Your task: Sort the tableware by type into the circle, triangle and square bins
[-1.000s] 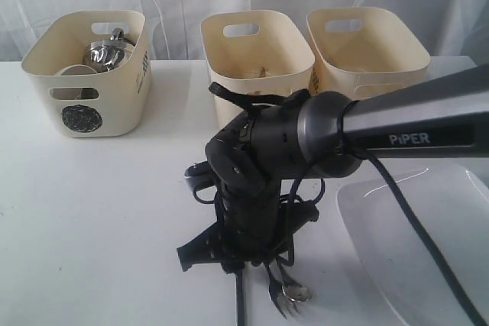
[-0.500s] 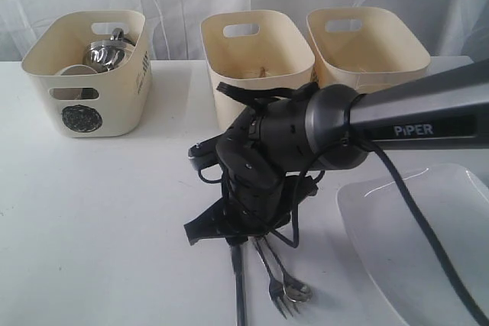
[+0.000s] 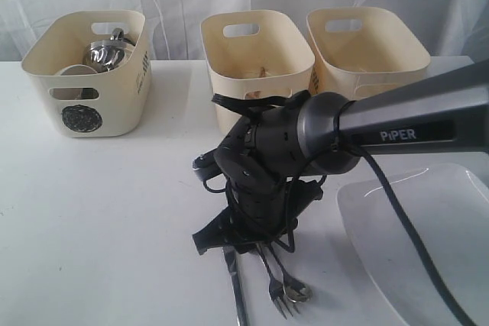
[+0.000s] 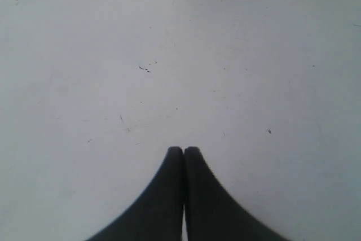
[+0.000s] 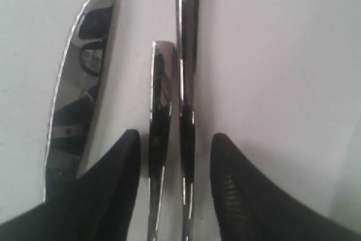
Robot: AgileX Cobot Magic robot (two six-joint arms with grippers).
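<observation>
Surface: white table (image 3: pixel 92 211), bins (image 3: pixel 257 17) at the back.
Right claw (image 5: pixel 176 138): spread apart, down low, straddling the fork (image 3: pixel 276 305) and spoon (image 3: pixel 297 292) handles; we can't tell if it touches them.
Knife (image 5: pixel 79 83): flat, just outside one finger.
Left claw (image 4: pixel 184 150): pressed together, holding nothing, over bare table.

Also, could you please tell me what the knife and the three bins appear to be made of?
The knife looks like polished metal, probably stainless steel: its surface mirrors dark shapes sharply. The bins look like cream moulded plastic with a matt finish: smooth rounded walls, cut-out handles, no gloss.
</observation>
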